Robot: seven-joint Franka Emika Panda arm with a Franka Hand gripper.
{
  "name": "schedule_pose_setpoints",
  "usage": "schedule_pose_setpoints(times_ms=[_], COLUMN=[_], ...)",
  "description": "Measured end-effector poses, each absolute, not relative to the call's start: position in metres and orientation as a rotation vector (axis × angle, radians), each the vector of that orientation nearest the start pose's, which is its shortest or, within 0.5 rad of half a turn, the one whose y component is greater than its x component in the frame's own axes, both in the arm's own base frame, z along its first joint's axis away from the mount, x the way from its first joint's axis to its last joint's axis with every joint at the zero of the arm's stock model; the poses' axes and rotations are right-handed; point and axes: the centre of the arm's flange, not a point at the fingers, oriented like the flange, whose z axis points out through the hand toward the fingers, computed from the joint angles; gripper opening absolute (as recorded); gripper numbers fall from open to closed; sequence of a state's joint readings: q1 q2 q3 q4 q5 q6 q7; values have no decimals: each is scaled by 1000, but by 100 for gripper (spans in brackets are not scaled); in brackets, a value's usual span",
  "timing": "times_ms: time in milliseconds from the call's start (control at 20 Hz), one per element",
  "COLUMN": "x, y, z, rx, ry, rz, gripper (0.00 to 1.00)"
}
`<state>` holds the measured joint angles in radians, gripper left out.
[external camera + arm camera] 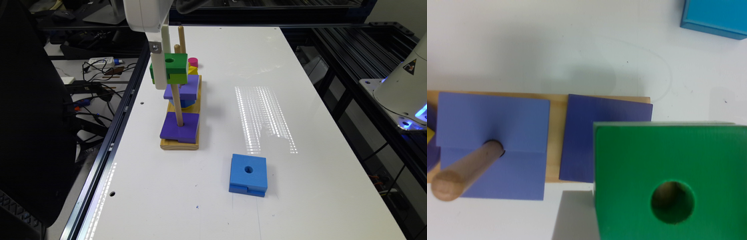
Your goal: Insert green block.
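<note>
The white gripper (160,71) is clamped on the green block (173,68), holding it up in the air at the top of a smooth wooden peg (177,106). The block is square with a round hole, dark green on top, lime below. Under it a flat purple square block (180,128) sits on the wooden base (179,145). Another purple block (182,87) sits further back. A blue square block (248,174) lies apart on the shiny white table (300,186).
</note>
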<state>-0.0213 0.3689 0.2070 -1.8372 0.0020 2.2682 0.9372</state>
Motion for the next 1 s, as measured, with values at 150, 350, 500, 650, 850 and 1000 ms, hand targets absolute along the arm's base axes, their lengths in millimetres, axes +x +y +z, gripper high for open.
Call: schedule_pose_setpoints(times_ms=[150,350,500,650,850,1000], x=[634,634,635,635,635,635], y=[110,110,110,109,109,109], z=[338,338,333,328,327,327], rx=[-2820,-2820,-2823,-2826,-2827,-2828], ry=[1140,1140,1139,1138,1137,1137], rz=[-27,-27,-22,-22,-22,-22], gripper=[0,0,0,0,0,0])
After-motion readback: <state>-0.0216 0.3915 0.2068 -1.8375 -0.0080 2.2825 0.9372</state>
